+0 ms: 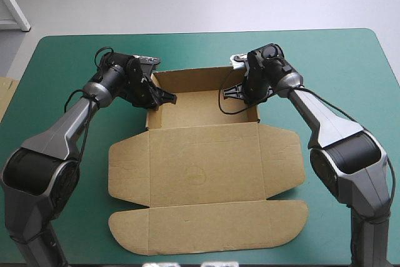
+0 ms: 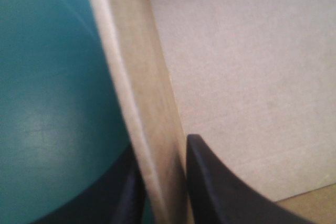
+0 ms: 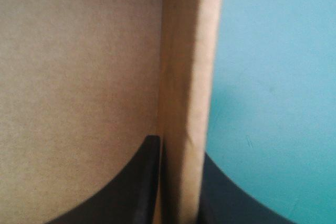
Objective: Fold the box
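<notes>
We see the brown box (image 1: 206,161) lying mid-table on the teal-green cover (image 1: 350,67), its tray end toward the far edge with walls raised, and its lid (image 1: 206,182) and rounded front flap (image 1: 206,226) flat toward the near edge.

The left gripper (image 1: 165,98) pinches the tray's left wall (image 2: 142,103). One of its black fingers (image 2: 220,187) is inside the tray and the other is outside over the cover, all but closed with the board between them. The right gripper (image 1: 234,90) clamps the right wall (image 3: 184,77) the same way, with its inner finger (image 3: 131,187) against the tray side.

The risk, as we judge it, is in these two holds. If one arm pulls harder or sooner than the other, the tray could skew or slide across the smooth cover. That would drag the flat lid with it toward the near edge. Too firm a pinch could crease the wall away from its score line. A release before the wall is tucked could let it spring outward again. We cannot tell from here whether either wall is already locked in place.

Both arms reach forward from the near corners, elbows out. The wrists are bent inward and down, so the grippers face each other across the tray floor (image 1: 206,107). An edge of more board (image 1: 5,95) shows at the table's left edge, well apart from the work.
</notes>
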